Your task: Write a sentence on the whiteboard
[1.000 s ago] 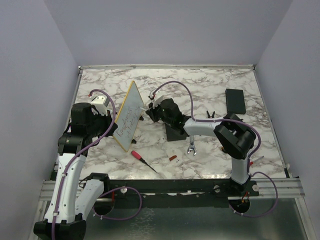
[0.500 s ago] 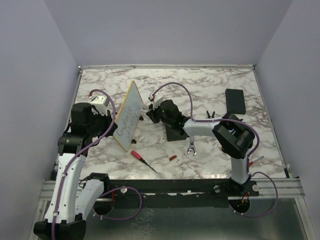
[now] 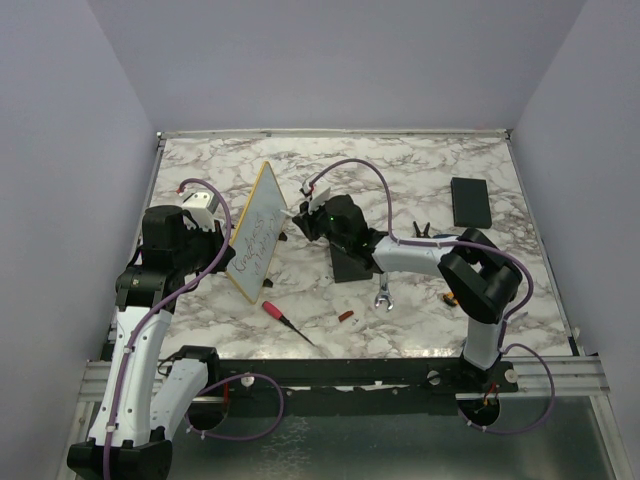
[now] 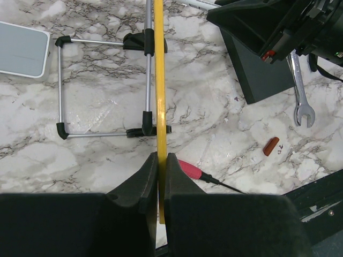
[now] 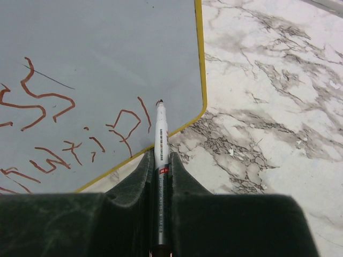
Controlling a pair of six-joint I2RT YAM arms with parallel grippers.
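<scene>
The whiteboard (image 3: 256, 230) stands tilted on its edge at the left of the table, yellow frame all round. My left gripper (image 4: 159, 160) is shut on its yellow edge (image 4: 158, 80), which runs straight up the left wrist view. The sentence (image 3: 252, 242) runs in two lines across the face; in the right wrist view it shows as red-brown strokes (image 5: 51, 96). My right gripper (image 5: 161, 160) is shut on a white marker (image 5: 160, 134). The marker's tip lies over the board face (image 5: 107, 43) near a rounded corner, beside the last stroke. Whether it touches, I cannot tell.
A black slab (image 3: 470, 201) lies at the back right. A black block (image 3: 350, 265), a wrench (image 3: 383, 296), a small red cap (image 3: 345, 316) and a red-handled screwdriver (image 3: 280, 315) lie near the middle. A wire stand (image 4: 102, 88) and a pale pad (image 4: 21, 48) sit behind the board.
My right gripper with the marker has slid a little toward the far side along the board, and the right elbow has swung outward to the right. The left arm and board are still.
</scene>
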